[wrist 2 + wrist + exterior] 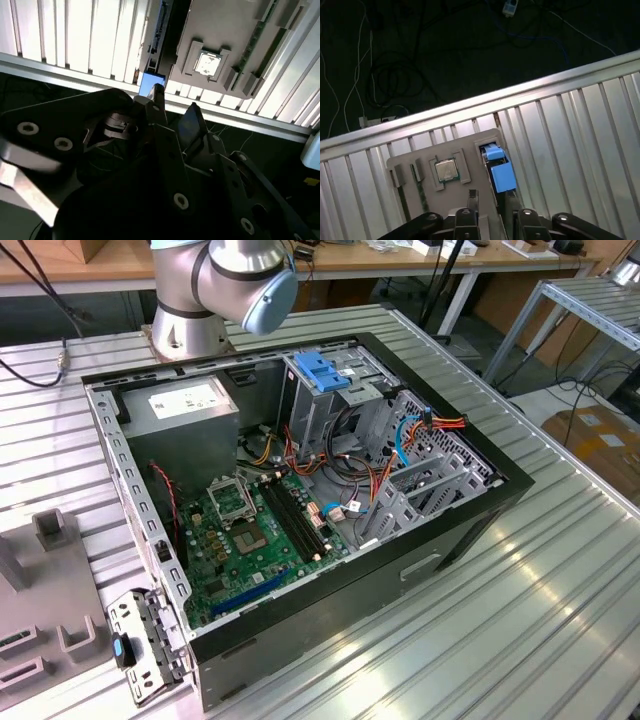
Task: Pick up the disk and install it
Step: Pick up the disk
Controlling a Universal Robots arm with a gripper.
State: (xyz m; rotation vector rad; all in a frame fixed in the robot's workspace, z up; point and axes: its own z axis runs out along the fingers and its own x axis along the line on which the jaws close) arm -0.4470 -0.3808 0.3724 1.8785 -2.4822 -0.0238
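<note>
The disk (502,174) stands on edge in a slot of a grey holder plate (470,145), with its blue plastic side rail facing the camera. In the second wrist view the disk (152,84) shows as a dark edge with a blue end just beyond the fingertips. My gripper (492,202) hovers over the near end of the disk, with one dark finger on either side of it. The gripper (175,107) is open, with a clear gap between the fingers (192,120) and nothing held.
An open computer case (440,540) lies on the ribbed metal table (520,620), with a motherboard, a grey power supply box (185,405) and a silver cage with a blue cap (322,370). The holder plate (50,600) also carries a processor chip (446,170) and memory sticks. The table edge runs close behind the holder.
</note>
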